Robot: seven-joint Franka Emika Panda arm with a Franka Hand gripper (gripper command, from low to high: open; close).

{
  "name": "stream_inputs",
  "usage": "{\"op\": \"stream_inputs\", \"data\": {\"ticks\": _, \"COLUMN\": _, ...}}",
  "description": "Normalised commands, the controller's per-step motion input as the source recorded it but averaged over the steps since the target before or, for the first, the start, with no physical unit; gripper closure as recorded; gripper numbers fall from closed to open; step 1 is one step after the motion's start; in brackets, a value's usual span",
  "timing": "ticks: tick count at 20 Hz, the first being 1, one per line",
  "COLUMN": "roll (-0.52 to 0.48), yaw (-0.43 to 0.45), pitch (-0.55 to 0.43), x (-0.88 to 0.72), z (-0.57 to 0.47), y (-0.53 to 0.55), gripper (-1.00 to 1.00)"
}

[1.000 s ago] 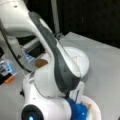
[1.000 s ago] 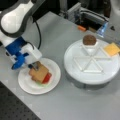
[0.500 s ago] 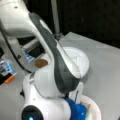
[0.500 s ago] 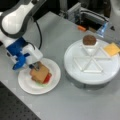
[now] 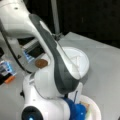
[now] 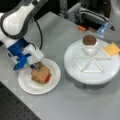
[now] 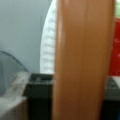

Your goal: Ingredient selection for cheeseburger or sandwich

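While the hand (image 6: 37, 65), clamped on the top brown toast square (image 6: 40, 73), rests at the small sandwich (image 6: 41, 75), the white paper plate (image 6: 27, 85) lies near the desk's (image 6: 75, 105) left edge.

Robotics lab, grey bench (image 6: 75, 105), perforated mat (image 6: 10, 107), electronics (image 6: 87, 15)

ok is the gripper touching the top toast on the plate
Touching. In a front view the gripper meets the top toast square of the sandwich on the paper plate; the wrist view shows toast filling the frame by a finger.

Brown-topped sandwich (image 6: 40, 74), white plate (image 6: 53, 82), yellow-orange cheese square (image 6: 111, 49).
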Motion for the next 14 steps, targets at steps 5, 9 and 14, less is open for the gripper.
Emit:
{"op": "stream_inputs", "data": {"ticks": 5, "roll": -0.039, "yaw": -0.051, "pitch": -0.242, "x": -0.22, "z": -0.06, "y": 0.11, "gripper": -1.00}}
{"op": "stream_inputs", "data": {"ticks": 9, "roll": 0.000, "yaw": -0.048, "pitch": -0.248, "x": -0.23, "z": -0.05, "y": 0.05, "gripper": -1.00}}
{"op": "stream_inputs", "data": {"ticks": 14, "roll": 0.009, "yaw": -0.048, "pitch": -0.226, "x": -0.19, "z": -0.04, "y": 0.06, "gripper": -1.00}}
